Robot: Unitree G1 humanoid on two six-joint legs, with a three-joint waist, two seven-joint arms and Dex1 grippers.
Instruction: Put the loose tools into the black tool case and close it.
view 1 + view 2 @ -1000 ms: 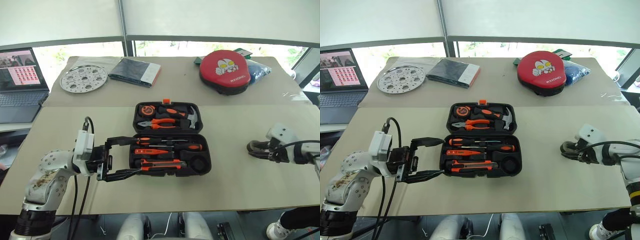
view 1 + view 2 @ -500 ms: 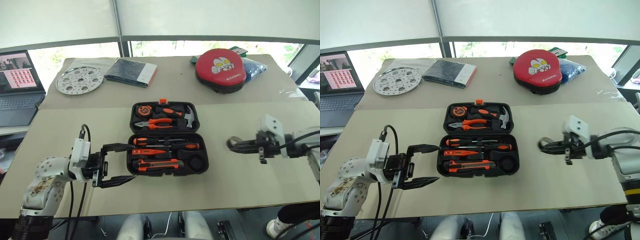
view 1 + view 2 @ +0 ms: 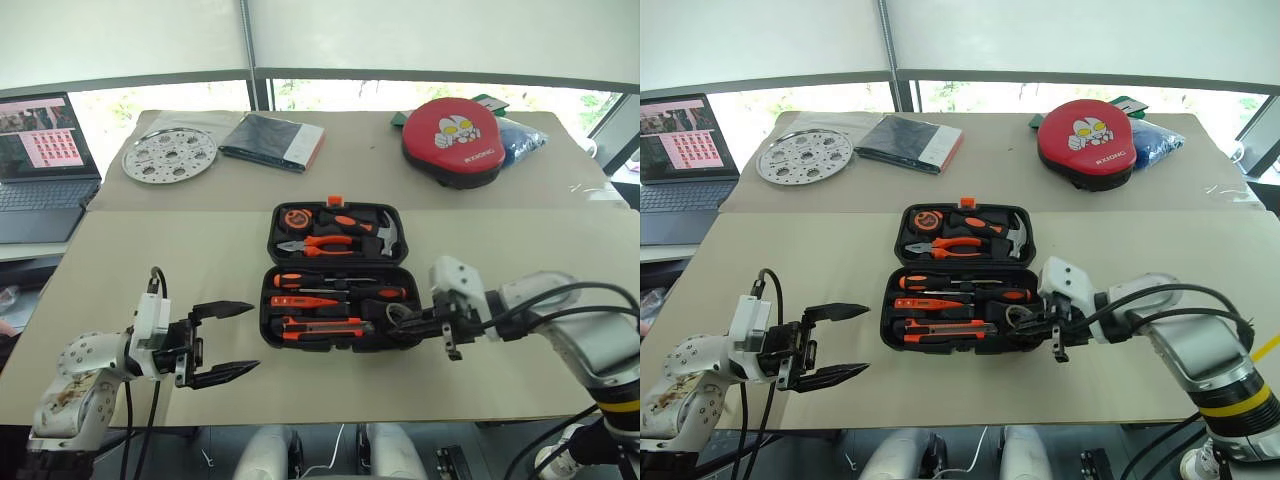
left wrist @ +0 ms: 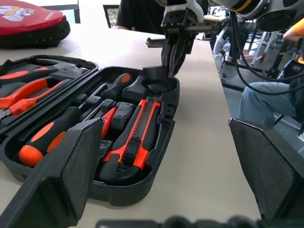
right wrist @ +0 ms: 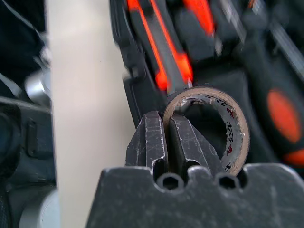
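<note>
The black tool case (image 3: 266, 312) lies open mid-table, holding two screwdrivers (image 3: 300, 281), a tester pen (image 3: 305, 301) and a utility knife (image 3: 320, 325) in its near half. My right gripper (image 3: 407, 322) is shut on the wall of the small grey tape roll (image 5: 209, 121) and holds it just over the case's round recess (image 4: 160, 87) at the near right corner. Left of the case and apart from it, my left gripper (image 3: 252, 336) stands wide open with nothing between its fingers (image 4: 61, 175).
Orange pliers (image 3: 320, 243) and a hammer (image 3: 385, 232) sit in the case's far half. At the back are a laptop (image 3: 40, 160), a perforated metal disc (image 3: 168, 155), a dark book (image 3: 272, 141) and a red round pad (image 3: 455, 140). A seated person (image 4: 266, 99) is beyond the right side.
My right gripper has swung left across the table with the tape roll, from the right side to over the case's round recess. My left gripper drew back a little from the case's left edge.
</note>
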